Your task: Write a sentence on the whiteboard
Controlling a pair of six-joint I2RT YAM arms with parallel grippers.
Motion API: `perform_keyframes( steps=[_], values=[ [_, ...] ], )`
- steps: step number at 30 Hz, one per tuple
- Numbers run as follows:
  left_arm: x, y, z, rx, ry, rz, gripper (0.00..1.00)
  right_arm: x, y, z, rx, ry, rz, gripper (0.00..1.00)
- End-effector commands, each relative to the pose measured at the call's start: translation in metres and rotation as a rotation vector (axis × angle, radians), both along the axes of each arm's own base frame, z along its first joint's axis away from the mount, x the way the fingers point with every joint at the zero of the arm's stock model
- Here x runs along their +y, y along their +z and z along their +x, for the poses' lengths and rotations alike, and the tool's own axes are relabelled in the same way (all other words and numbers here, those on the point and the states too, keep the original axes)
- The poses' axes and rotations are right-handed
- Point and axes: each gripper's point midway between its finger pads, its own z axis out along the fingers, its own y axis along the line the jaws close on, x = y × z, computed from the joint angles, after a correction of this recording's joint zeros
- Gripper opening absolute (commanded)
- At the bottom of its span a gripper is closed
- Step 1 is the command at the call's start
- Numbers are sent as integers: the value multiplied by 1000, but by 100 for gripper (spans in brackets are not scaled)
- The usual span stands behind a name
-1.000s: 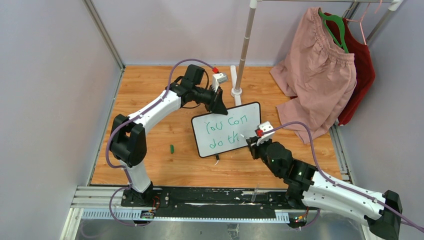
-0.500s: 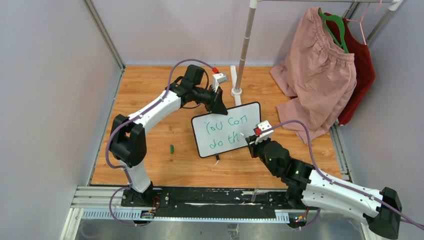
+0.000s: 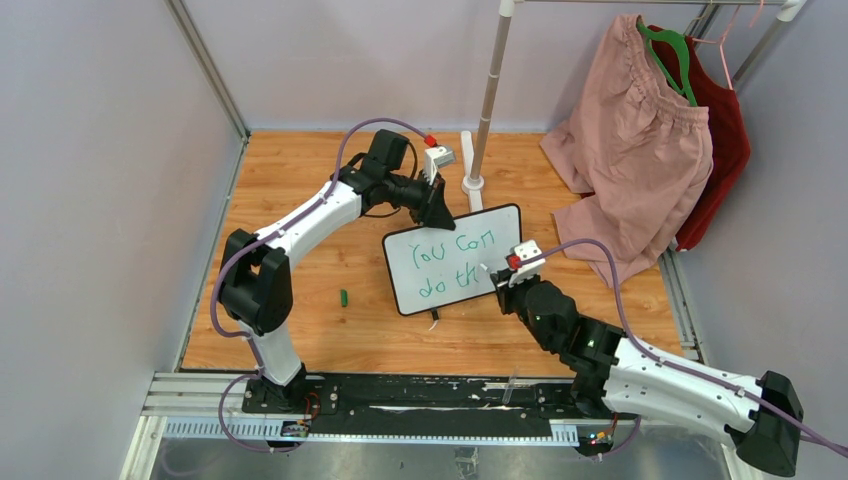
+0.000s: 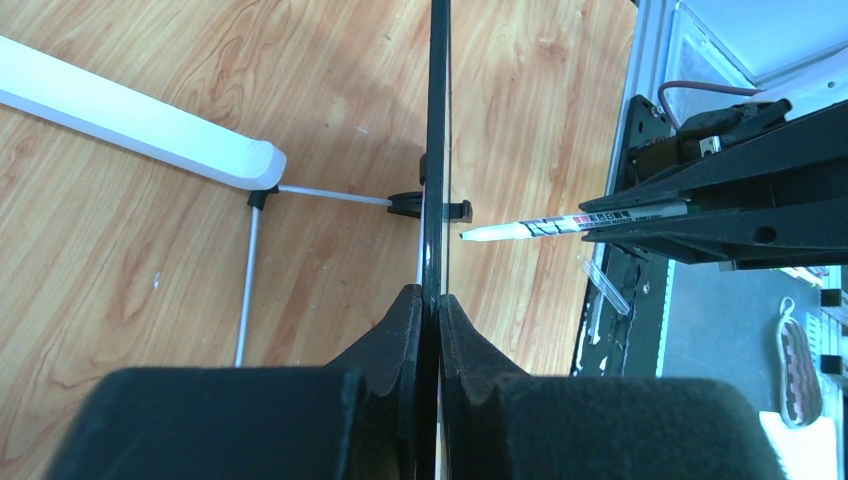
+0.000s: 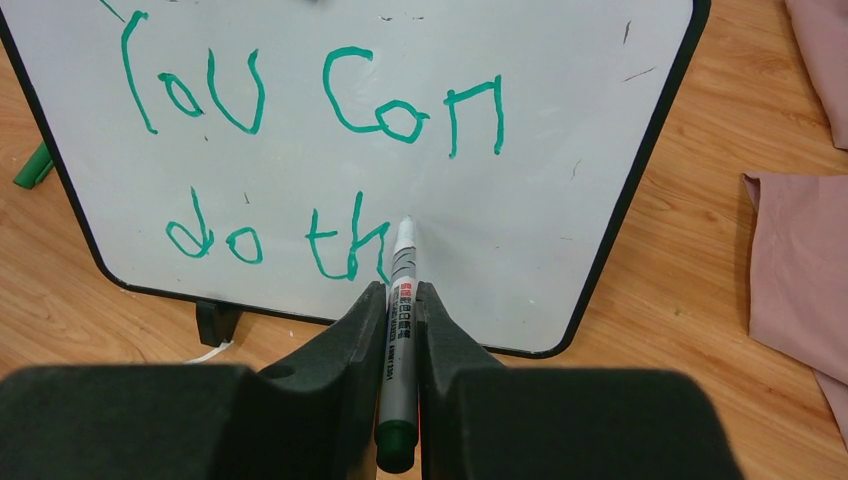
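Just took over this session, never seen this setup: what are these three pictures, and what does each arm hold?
Two robot arms work at a wooden table. One picture looks down from above; the other two come from cameras on each wrist. The left end effector clamps the top edge of the whiteboard. The right end effector grips a marker, its tip just after the green writing, "You can do th". A small green object lies on the table; clothes hang back right.
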Motion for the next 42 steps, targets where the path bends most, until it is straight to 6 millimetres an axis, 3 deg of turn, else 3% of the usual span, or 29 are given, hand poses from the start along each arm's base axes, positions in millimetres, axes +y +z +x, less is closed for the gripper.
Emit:
perform_keyframes(
  steps=[1, 36, 42],
  values=[
    [-1, 5, -7, -5, -3, -3, 0, -2, 16, 8, -33, -43, 43, 0],
    [-1, 10, -10, 2, 3, -15, 0, -6, -10, 13, 15, -81, 13, 0],
    [-2, 8, -9, 4, 4, -12, 0, -9, -6, 10, 19, -78, 20, 0]
  ],
)
